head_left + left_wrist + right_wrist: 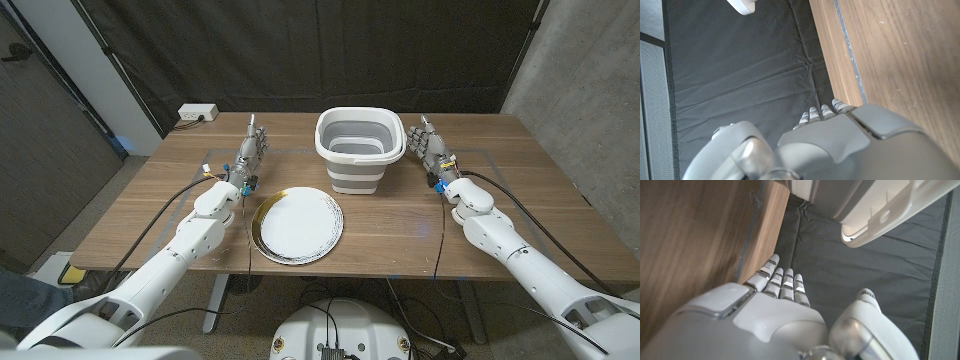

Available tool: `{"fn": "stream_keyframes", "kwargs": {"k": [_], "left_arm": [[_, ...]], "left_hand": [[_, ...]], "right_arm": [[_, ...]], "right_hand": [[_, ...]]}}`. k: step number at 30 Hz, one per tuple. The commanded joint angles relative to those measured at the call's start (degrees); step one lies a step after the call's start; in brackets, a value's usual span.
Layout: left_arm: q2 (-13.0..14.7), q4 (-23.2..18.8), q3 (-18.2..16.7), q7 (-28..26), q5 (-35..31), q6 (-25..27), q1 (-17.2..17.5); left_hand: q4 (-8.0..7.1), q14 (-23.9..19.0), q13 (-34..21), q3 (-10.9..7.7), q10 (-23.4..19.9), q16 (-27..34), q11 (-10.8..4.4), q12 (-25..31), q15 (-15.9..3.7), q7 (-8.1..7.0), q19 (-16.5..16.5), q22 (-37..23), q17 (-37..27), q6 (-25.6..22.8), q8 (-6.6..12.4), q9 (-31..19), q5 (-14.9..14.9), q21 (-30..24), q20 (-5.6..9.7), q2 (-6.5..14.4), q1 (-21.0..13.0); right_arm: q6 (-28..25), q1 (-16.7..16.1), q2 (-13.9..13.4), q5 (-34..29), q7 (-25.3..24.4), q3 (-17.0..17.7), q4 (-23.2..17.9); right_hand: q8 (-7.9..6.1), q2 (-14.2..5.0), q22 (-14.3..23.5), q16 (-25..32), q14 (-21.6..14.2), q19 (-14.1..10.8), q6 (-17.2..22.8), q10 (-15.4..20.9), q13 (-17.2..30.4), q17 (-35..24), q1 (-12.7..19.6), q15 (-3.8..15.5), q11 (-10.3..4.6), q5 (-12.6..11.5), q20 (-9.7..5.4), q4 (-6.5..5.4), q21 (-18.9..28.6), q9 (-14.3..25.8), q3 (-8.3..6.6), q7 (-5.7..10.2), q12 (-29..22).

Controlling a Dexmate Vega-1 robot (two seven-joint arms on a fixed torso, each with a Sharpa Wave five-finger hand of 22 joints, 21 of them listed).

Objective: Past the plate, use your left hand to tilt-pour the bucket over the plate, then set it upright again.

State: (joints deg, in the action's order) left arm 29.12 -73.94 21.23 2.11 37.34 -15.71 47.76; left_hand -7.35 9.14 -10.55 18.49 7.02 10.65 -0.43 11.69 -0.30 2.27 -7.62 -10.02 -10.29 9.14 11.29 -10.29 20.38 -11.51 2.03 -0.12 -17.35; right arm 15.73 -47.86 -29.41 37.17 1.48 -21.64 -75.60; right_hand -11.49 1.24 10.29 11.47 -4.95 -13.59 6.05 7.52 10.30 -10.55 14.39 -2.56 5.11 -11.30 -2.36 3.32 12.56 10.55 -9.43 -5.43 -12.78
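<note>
Bucket (pixel 359 150) is upright at the far middle of the wooden tabletop (pixel 520 190): white rim, grey and white banded collapsible wall, nothing visible inside from the head view. Nothing is touching it.

Plate (pixel 297 225) is white with a thin gold rim and sits flat near the front edge, just in front of the bucket and slightly toward the robot's left. There is a small gap between plate and bucket.

Left hand (pixel 248 160) is over the tabletop to the left of the bucket, well apart from it and behind the plate's left side. Its fingers (pixel 257 137) are straight, close together and pointing away from the robot, holding nothing. In the left wrist view the palm side of the left hand (pixel 850 145) is in the foreground, fingertips reaching toward the tabletop's far edge with black curtain beyond.

Right hand (pixel 432 152) is just beside the bucket's right side with a narrow gap, no contact. Its fingers (pixel 424 135) are extended, pointing away, and hold nothing. The right wrist view shows the same right hand (pixel 775 315) with straight fingers and thumb apart, with the bucket's white rim (pixel 875 215) close beside the hand.

White power strip (pixel 198 114) sits at the tabletop's far left corner. Black curtain (pixel 300 50) hangs behind.
</note>
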Motion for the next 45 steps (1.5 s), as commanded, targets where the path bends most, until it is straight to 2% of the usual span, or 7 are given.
{"fn": "stream_keyframes", "kwargs": {"k": [1, 5, 18, 33, 37, 41, 45], "left_arm": [[0.72, -0.53, 0.22, 0.12, 0.17, 1.70, -0.01], [0.51, 0.01, 0.34, 0.98, -0.30, 0.12, -0.22], [1.14, -1.01, 1.97, 0.61, -5.34, -3.19, -1.68], [0.88, -0.15, 2.52, 0.47, -9.90, -12.14, -0.80], [0.78, 0.72, 2.69, -0.96, -12.62, -15.07, -0.80], [-0.01, 2.97, 2.65, -1.99, -14.42, -18.57, -1.34], [-0.58, 4.58, 2.62, -3.17, -16.15, -21.02, -1.89]], "left_hand": [[0.05, 0.40, -0.19, 0.29, 0.33, 0.38, -0.04, 0.27, -0.05, 0.05, -0.41, -0.30, -0.12, 0.22, 0.35, -0.25, 0.42, -0.32, 2.82, 0.09, -0.58], [0.14, 0.17, -0.19, 0.17, 0.17, 0.43, -0.13, 0.31, -0.05, -0.02, -0.44, -0.29, -0.12, 0.12, 0.36, -0.26, 0.50, -0.29, 2.67, 0.23, -0.79], [1.97, -2.22, -0.16, -1.55, -2.22, 0.76, -1.23, 0.88, -0.57, -0.70, 1.11, -0.17, -0.02, -2.31, 0.95, -0.22, 1.47, -0.52, 2.46, 2.21, -5.05], [4.41, -6.19, -0.16, -3.24, -5.66, 1.26, -1.90, 1.46, -1.57, -1.29, 4.60, -0.13, 0.02, -5.52, 1.47, -0.24, 1.95, -1.14, 2.55, 4.19, -10.67], [5.42, -7.27, -0.18, -3.69, -6.87, 1.26, -2.42, 1.62, -1.73, -1.67, 6.01, -0.14, 0.02, -6.72, 1.67, -0.27, 1.98, -1.38, 3.05, 4.43, -12.71], [7.82, -10.39, -0.25, -4.53, -9.94, 1.54, -2.62, 2.12, -2.54, -1.87, 8.85, -0.20, -0.02, -9.23, 2.07, -0.35, 1.91, -1.80, 3.31, 4.53, -17.31], [9.24, -12.59, -0.31, -4.85, -12.32, 1.72, -3.18, 2.49, -2.91, -2.10, 10.67, -0.26, -0.06, -11.61, 2.49, -0.41, 1.77, -2.05, 3.10, 4.38, -20.01]], "right_arm": [[-2.83, 0.02, -0.17, 0.03, -0.36, -0.61, -1.27], [-3.51, -0.66, -0.53, 0.18, -0.85, -0.52, -2.32], [-3.14, -4.61, -1.85, 0.16, -3.71, 0.73, -6.46], [-3.79, -6.75, -2.97, 0.56, -5.09, 1.59, -9.16], [-4.16, -6.75, -2.82, 0.30, -5.47, 1.27, -9.48], [-4.83, -7.58, -3.10, -0.04, -6.95, 1.38, -10.98], [-5.60, -8.52, -3.86, -0.31, -8.32, 1.81, -13.14]], "right_hand": [[-0.30, -0.07, 0.25, 0.22, -0.56, -0.35, 0.37, 0.80, 0.07, -0.13, 0.40, -0.05, 0.21, -0.39, -1.72, -0.06, 0.31, 0.12, -0.41, 0.03, -0.33], [-0.28, -0.25, 0.25, 0.19, -0.73, -0.43, 0.45, 0.95, 0.08, -0.11, 0.49, -0.11, 0.25, -0.42, -1.68, -0.03, 0.28, 0.12, -0.47, 0.09, -0.33], [-0.21, -0.60, 0.25, 0.15, -1.17, -0.63, 0.57, 1.35, 0.10, -0.06, 0.73, -0.16, 0.33, -0.45, -1.45, 0.08, 0.22, 0.13, -0.60, 0.18, -0.36], [-0.16, -0.90, 0.26, 0.11, -1.78, -0.97, 0.78, 1.77, 0.14, -0.02, 1.00, -0.25, 0.27, -0.43, -1.31, 0.24, 0.19, 0.13, -0.70, 0.26, -0.35], [-0.14, -0.94, 0.27, 0.09, -1.87, -1.01, 0.80, 1.84, 0.15, -0.02, 1.04, -0.20, 0.28, -0.42, -1.29, 0.27, 0.17, 0.14, -0.71, 0.36, -0.34], [-0.12, -0.99, 0.27, 0.05, -1.92, -1.05, 0.81, 1.93, 0.15, -0.01, 1.09, -0.26, 0.32, -0.41, -1.27, 0.30, 0.15, 0.14, -0.72, 0.36, -0.34], [-0.11, -1.05, 0.27, 0.01, -1.97, -1.08, 0.85, 2.00, 0.16, -0.01, 1.15, -0.29, 0.33, -0.40, -1.24, 0.34, 0.12, 0.14, -0.74, 0.39, -0.33]]}}
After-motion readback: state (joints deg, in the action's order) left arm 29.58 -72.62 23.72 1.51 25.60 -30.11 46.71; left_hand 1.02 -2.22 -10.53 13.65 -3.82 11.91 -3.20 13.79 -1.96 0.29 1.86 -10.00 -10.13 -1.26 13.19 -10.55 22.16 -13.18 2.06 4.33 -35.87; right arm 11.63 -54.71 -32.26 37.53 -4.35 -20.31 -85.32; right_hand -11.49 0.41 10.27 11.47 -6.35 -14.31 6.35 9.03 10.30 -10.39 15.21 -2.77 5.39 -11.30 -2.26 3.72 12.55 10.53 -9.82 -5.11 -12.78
